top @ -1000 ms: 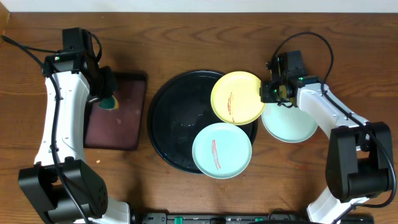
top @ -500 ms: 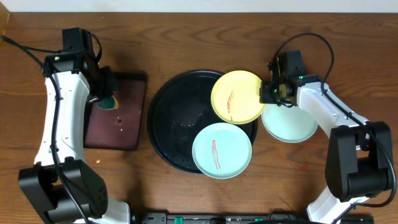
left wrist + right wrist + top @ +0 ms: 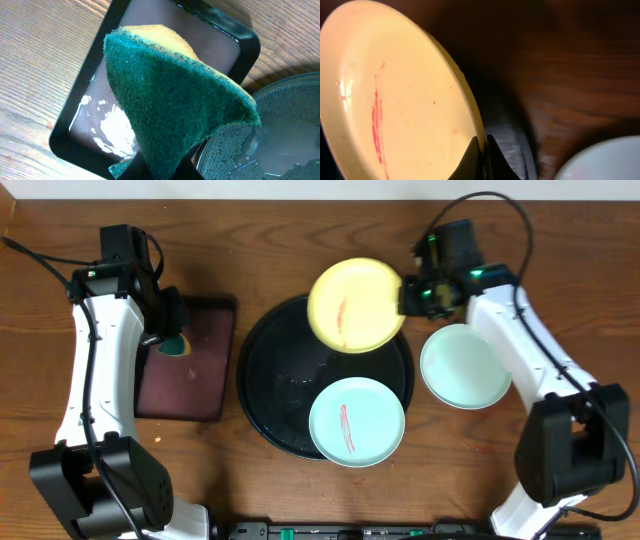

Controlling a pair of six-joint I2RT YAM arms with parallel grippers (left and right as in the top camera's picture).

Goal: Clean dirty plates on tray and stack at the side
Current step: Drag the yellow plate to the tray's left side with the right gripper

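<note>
My right gripper (image 3: pixel 408 297) (image 3: pixel 484 150) is shut on the rim of the pale yellow plate (image 3: pixel 357 306) (image 3: pixel 405 100). That plate carries a thin red smear and hangs tilted over the back edge of the round black tray (image 3: pixel 275 370). A mint-green plate (image 3: pixel 357 422) with a red streak lies on the tray's front right. Another mint plate (image 3: pixel 466 367) (image 3: pixel 600 162) without marks rests on the table to the right of the tray. My left gripper (image 3: pixel 170 330) (image 3: pixel 165 170) is shut on a green and yellow sponge (image 3: pixel 177 343) (image 3: pixel 175 95).
A dark maroon rectangular tray (image 3: pixel 195 380) (image 3: pixel 245 40) lies left of the black tray, below the sponge, with wet patches on it. The black tray (image 3: pixel 280 125) is wet too. The wooden table's front edge holds a black bar (image 3: pixel 350 532).
My right gripper has lifted the yellow plate off the tray's right rim and carried it back and to the left. The left arm and sponge have not moved.
</note>
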